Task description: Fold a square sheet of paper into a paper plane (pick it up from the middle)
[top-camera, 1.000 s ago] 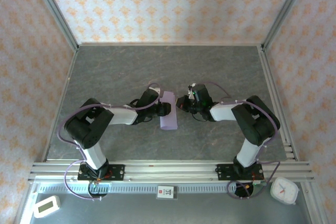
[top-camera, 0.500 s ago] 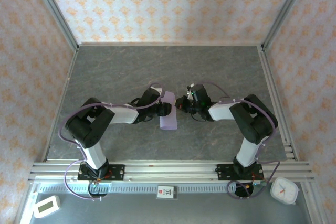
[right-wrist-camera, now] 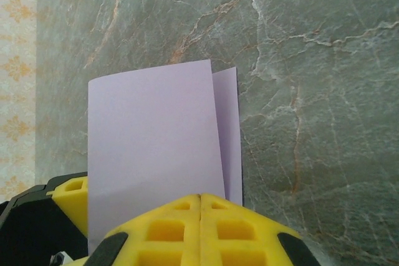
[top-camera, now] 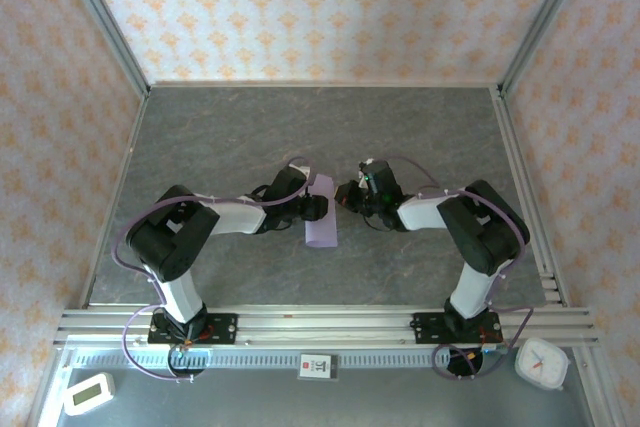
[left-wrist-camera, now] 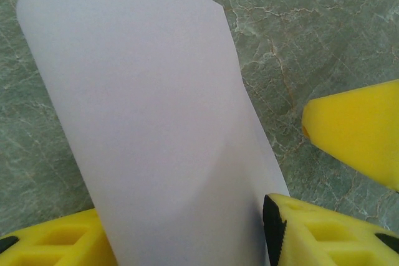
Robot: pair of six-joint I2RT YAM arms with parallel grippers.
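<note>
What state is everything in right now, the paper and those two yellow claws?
square sheet of paper: bent over double, fold rounded, edges not quite matched.
left gripper: fingers either side of the bent sheet, part open.
right gripper: shut, empty, beside the paper without touching.

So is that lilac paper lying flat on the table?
No, in the left wrist view the sheet of paper arches up in a rounded curve between the fingers of the left gripper.

Matt paper sheet (left-wrist-camera: 156,123), marbled stone-look tabletop (left-wrist-camera: 312,23)
</note>
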